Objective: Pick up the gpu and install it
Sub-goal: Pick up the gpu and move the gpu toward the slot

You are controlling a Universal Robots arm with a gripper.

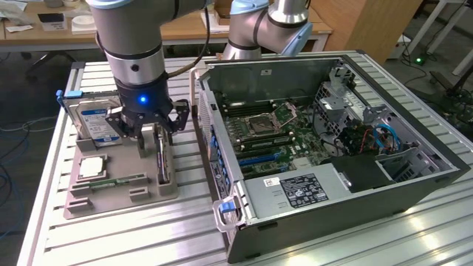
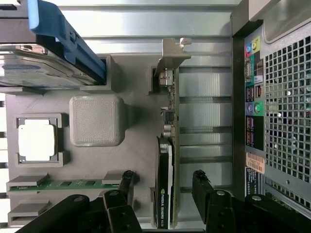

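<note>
Arm comes down near vertical, wrist pointing straight at the tray (image 1: pixel 137 160), blue light lit on the wrist. We see the gripper (image 1: pixel 155 141) open wide, jaws spread with one finger on each side of the gpu (image 1: pixel 163 163). In the wrist view the gripper (image 2: pixel 163 187) straddles the gpu (image 2: pixel 170 121) at its black-shroud end, with a gap on both sides and neither finger touching the card. The gpu stands on its long edge in a slot of the grey tray (image 2: pixel 131 87), on the tray's side nearest the case (image 1: pixel 333 138), silver bracket at the end away from the fingers. Not lifted, not installed. We note the tray also holds a hard drive (image 1: pixel 96 119) with a blue label, upright in a blue-edged frame, a cpu (image 1: pixel 92 166) flat in a square pocket, and a memory stick (image 1: pixel 118 181) lying in a narrow slot. The tray sits on the slatted table (image 1: pixel 148 238), at the exterior view's left of the case. The case lies open side up, motherboard (image 1: pixel 273 133) exposed inside.
</note>
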